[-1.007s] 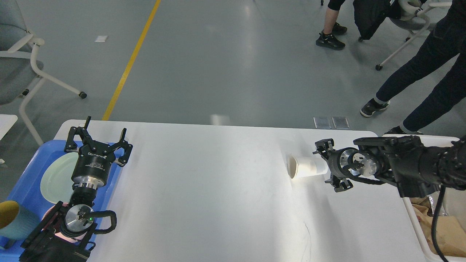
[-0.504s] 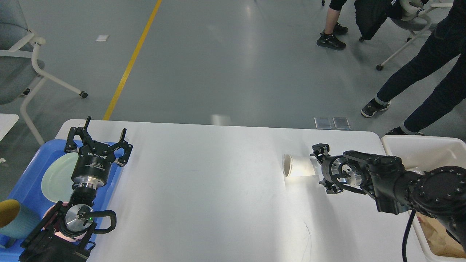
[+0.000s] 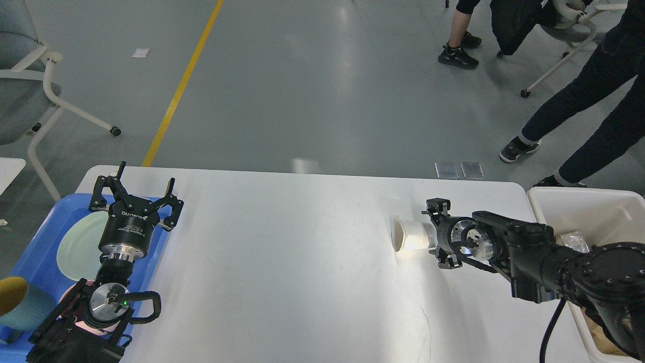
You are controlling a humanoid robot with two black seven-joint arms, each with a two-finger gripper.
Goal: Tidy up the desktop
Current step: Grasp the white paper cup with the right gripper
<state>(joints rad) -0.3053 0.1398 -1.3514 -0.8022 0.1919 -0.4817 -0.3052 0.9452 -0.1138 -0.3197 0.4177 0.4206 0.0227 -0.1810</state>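
Observation:
The desktop is a large white tabletop. On its right part a white paper cup lies on its side, mouth facing left. My right gripper comes in from the right and is open, one finger above and one below the cup's base end; I cannot tell whether they touch it. My left gripper is open and empty. It points away from me over the table's left edge, beside the blue tray.
The blue tray holds a pale green plate and a teal cup. An off-white bin with brown paper and foil stands at the right edge. People's legs and office chairs stand on the floor beyond.
My right gripper has moved left along the cup, covering more of its base end, and the cup shifted slightly left. The left arm has not moved.

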